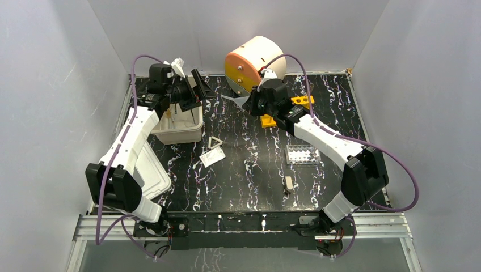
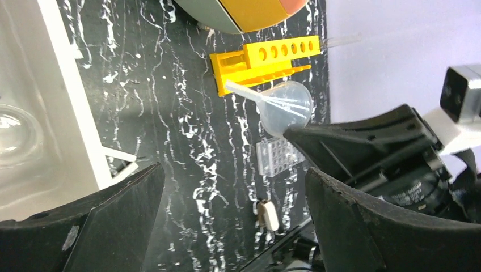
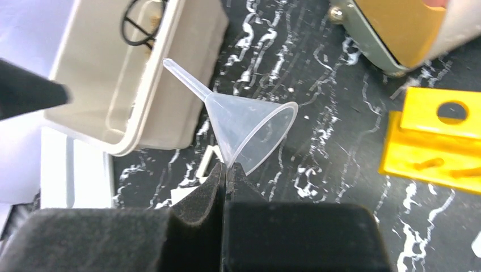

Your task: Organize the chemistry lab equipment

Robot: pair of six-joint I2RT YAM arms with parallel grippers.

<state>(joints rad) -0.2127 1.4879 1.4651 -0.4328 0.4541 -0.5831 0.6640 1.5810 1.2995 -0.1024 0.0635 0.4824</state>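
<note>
Black marbled tabletop (image 1: 249,170) here, and the right gripper (image 3: 226,170) is pinched tight on the rim of the clear funnel (image 3: 244,122), stem aimed toward the white tub (image 1: 178,136), right by the round drawer unit (image 1: 252,62). Left gripper (image 2: 233,175) hangs wide open near the tub.

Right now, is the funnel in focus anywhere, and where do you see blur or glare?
Right wrist: the clear funnel is sharp, the right fingers soft and dark up close. Left wrist: the left fingers are blurred, with a bright highlight on the glass beaker in the white tub. Top external: evenly lit, small items tiny.
</note>
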